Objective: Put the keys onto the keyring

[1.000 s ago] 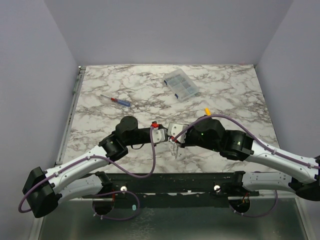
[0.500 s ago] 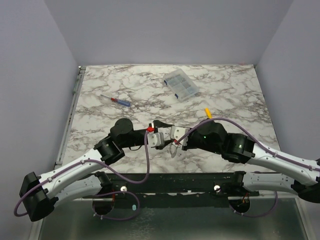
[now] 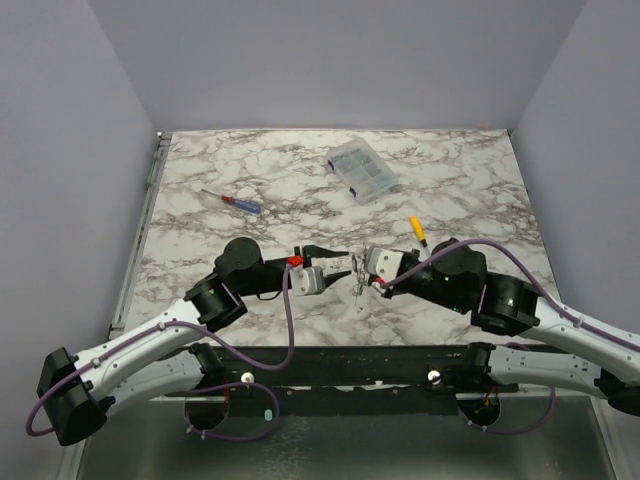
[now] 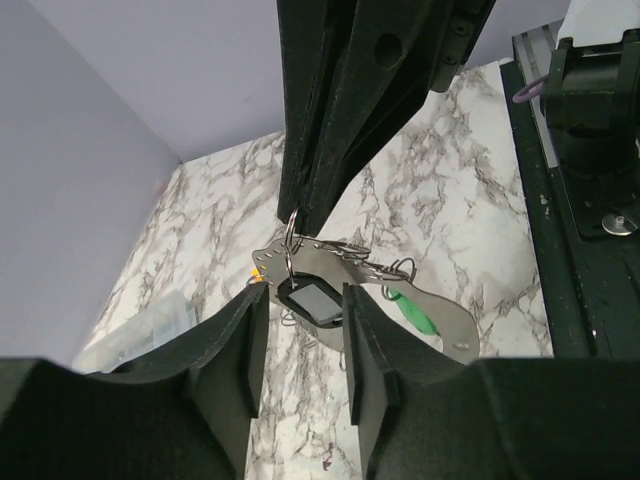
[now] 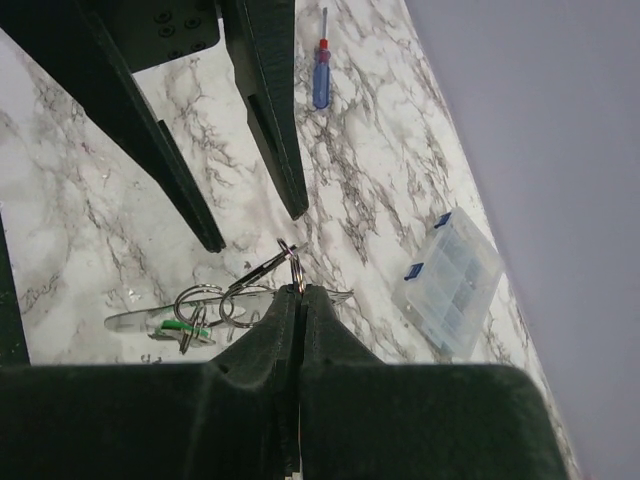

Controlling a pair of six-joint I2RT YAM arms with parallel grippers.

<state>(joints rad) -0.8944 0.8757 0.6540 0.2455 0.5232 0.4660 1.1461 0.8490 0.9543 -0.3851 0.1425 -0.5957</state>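
The keys [image 3: 357,287], thin silvery blades with a black fob [image 4: 312,301] and a green tag [image 4: 410,309], hang in a bunch above the marble table [image 3: 460,180] between the two arms. My right gripper [image 5: 298,293] is shut on the keyring [image 5: 291,258], and the keys [image 5: 140,321] and more rings dangle below it. In the top view it sits at mid-table [image 3: 368,270]. My left gripper [image 4: 301,325] is open just short of the bunch, with nothing between its pads; it lies left of the keys [image 3: 325,275].
A clear compartment box [image 3: 361,171] lies at the back of the table. A blue and red screwdriver [image 3: 235,201] lies at the back left. A yellow-handled screwdriver [image 3: 416,229] lies just behind my right arm. The metal rail [image 3: 145,210] runs along the left edge.
My left gripper has opened and let go of the bunch, drawing back a little to the left. The right gripper has shut on the keyring and lifted the keys a little.
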